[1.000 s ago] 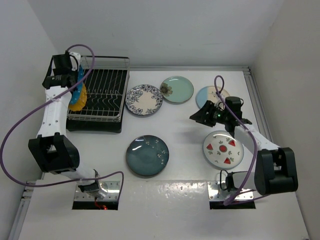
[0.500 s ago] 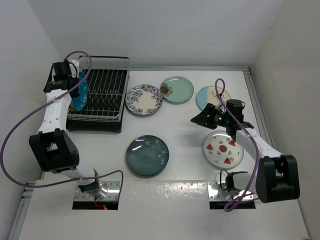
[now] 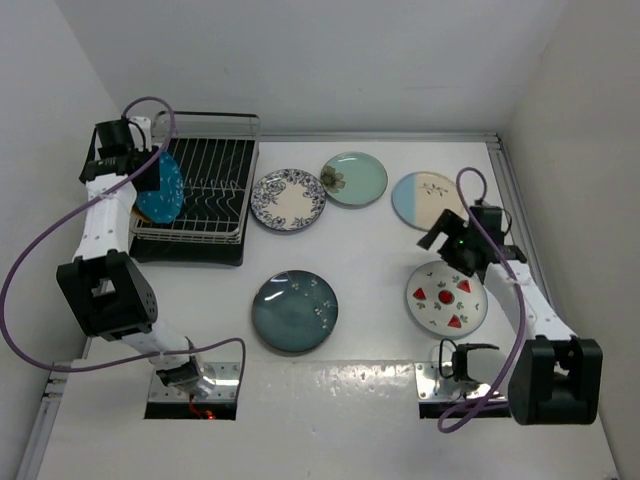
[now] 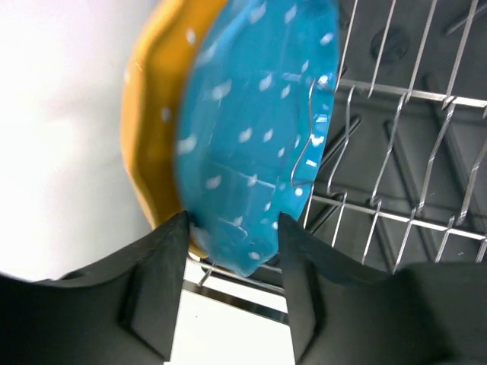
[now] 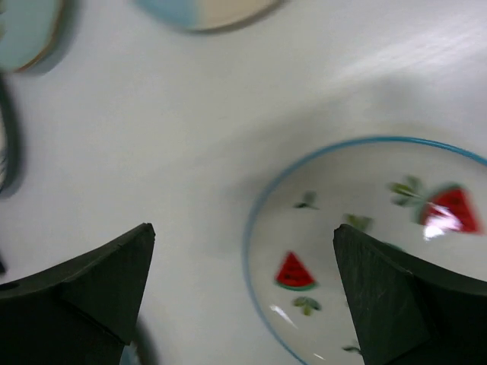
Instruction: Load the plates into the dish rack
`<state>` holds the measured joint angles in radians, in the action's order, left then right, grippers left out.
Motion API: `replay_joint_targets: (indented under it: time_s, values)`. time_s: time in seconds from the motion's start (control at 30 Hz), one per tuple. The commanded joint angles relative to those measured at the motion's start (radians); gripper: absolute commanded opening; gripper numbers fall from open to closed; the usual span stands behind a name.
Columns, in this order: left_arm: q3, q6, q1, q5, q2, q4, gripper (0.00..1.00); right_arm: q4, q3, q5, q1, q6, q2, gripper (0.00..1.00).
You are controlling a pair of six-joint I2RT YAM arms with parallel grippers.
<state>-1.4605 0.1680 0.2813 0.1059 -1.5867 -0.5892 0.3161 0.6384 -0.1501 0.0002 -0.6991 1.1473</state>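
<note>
White table [image 3: 380,260]. My left gripper [image 4: 232,220] pinches the blue plate [image 4: 251,129], now stood in the rack [image 4: 396,175] against the yellow plate [image 4: 148,137]. Right gripper [image 5: 243,228], spread wide, has swung over the watermelon plate [image 5: 365,220]: likely next.

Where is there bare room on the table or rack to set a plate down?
Bare table lies mid-table, bordered by the floral plate, dark teal plate and watermelon plate. The dish rack's right-hand tines stand free. Crowded: its left end, with the dotted blue plate and yellow plate.
</note>
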Motion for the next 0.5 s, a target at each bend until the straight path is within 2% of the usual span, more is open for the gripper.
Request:
replay_joint_targets:
  time_s: [0.0, 0.1, 0.27, 0.47]
  values:
    - [-0.075, -0.01, 0.009, -0.055, 0.021, 0.011, 0.55, 0.214, 0.032, 0.326, -0.083, -0.043, -0.061, 1.0]
    - [-0.11, 0.001, 0.009, -0.067, 0.021, -0.018, 0.62, 0.299, 0.006, 0.443, -0.175, -0.075, -0.078, 1.0]
    - [-0.176, 0.033, -0.042, -0.086, 0.062, -0.057, 0.68, 0.302, -0.089, 0.359, -0.399, -0.12, -0.072, 1.0]
    - [-0.253, 0.044, -0.062, -0.186, 0.117, -0.116, 0.71, 0.229, -0.18, 0.408, -0.419, -0.183, -0.009, 0.94]
